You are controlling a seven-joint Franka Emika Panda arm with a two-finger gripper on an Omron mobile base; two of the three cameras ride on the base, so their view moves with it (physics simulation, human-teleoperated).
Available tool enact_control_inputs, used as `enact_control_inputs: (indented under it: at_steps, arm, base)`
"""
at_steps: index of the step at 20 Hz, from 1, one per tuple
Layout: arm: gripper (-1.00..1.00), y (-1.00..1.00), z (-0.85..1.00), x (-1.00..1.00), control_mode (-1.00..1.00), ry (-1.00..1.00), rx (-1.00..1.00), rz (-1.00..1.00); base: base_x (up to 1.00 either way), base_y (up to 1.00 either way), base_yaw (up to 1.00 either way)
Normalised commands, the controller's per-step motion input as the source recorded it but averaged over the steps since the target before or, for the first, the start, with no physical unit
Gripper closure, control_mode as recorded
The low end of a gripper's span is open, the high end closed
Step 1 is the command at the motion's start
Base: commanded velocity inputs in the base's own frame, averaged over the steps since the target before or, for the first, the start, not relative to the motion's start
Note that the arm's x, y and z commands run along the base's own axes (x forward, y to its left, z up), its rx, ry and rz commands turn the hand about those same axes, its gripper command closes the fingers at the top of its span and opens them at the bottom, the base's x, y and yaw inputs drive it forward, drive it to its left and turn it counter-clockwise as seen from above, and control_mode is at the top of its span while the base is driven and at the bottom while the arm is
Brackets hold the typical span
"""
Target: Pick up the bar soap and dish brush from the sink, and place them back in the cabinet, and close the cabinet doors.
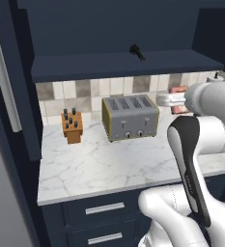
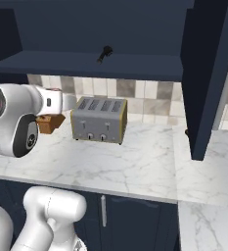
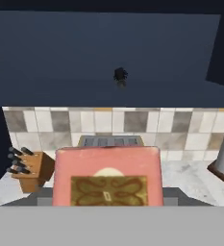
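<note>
The reddish-orange bar soap (image 3: pixel 107 173) with its paler centre patch sits at the bottom of the hand view, and my gripper (image 1: pixel 174 100) is shut on it, its fingertips showing on either side of the block. The soap (image 1: pixel 178 89) shows pink around the white hand, above the counter to the right of the toaster. The black dish brush (image 1: pixel 137 51) (image 2: pixel 104 54) (image 3: pixel 119 75) lies on the navy shelf (image 1: pixel 109 65) of the open cabinet, higher than the hand. Both cabinet doors stand open, the left door (image 1: pixel 7 82) and the right door (image 2: pixel 208 73). The sink is out of view.
A silver four-slot toaster (image 1: pixel 130 117) (image 2: pixel 99 119) stands on the marble counter (image 1: pixel 99 169) against the tiled wall, below the shelf. A wooden knife block (image 1: pixel 72 126) (image 3: pixel 29 168) is to its left. Navy drawers (image 1: pixel 104 208) run under the counter edge.
</note>
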Motion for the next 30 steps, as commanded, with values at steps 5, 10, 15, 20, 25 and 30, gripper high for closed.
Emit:
enact_control_inputs:
  at_steps: [5,10,15,20,25,30]
  arm:
    - [1.0,0.0,0.44,0.09,-1.0,-0.14,0.0,0.0]
    - [1.0,0.15,0.45,0.08,-1.0,-0.02,0.0,0.0]
    - [1.0,0.26,0.29,0.15,-1.0,0.0,0.0,0.0]
    - [1.0,0.2,0.22,0.32,-1.0,0.03,0.0,0.02]
    - [1.0,0.11,0.11,0.45,-1.0,0.08,0.0,0.02]
    - [1.0,0.14,0.0,0.6,-1.0,0.08,0.0,0.0]
  base:
    - [0.0,0.0,0.0]
    - [0.0,0.0,0.0]
    - [0.0,0.0,0.0]
    - [0.0,0.0,0.0]
    - [0.0,0.0,0.0]
    - [0.0,0.0,0.0]
